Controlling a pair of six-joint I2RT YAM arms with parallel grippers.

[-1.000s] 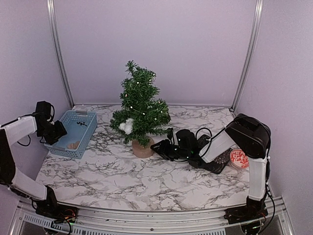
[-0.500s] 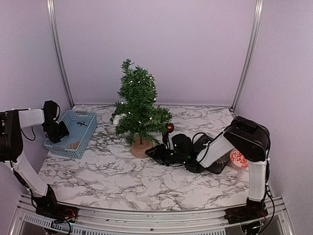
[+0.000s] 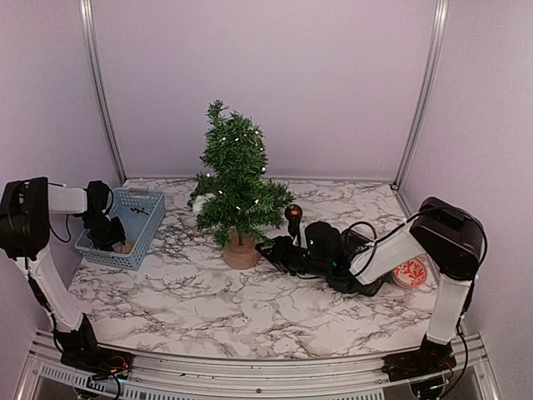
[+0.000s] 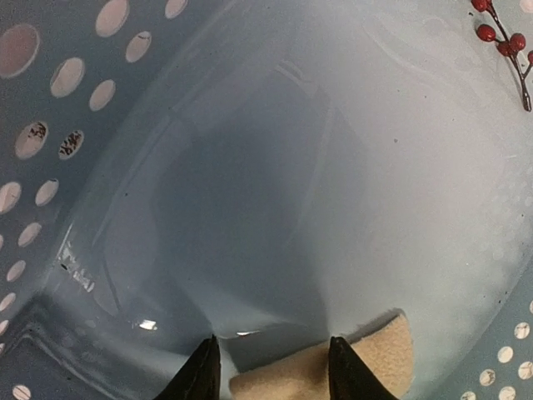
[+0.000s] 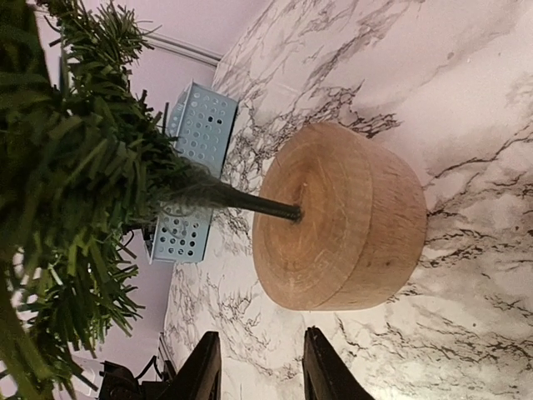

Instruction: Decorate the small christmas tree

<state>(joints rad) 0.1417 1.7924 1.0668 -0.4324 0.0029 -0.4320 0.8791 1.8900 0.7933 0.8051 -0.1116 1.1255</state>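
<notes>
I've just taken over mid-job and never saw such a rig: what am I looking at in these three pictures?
Two robot arms are bolted at the table's near edge, each ending in a two-finger end effector. The wide picture is from a fixed camera above and behind them; the other two are from wrist cameras. On the table: a tree, a blue basket and, far right, a red patterned disc. The left end effector is in the basket, fingers open over a tan piece, a berry sprig nearby. The right end effector lies low, open and empty, facing the tree's base. Nothing is held.
</notes>
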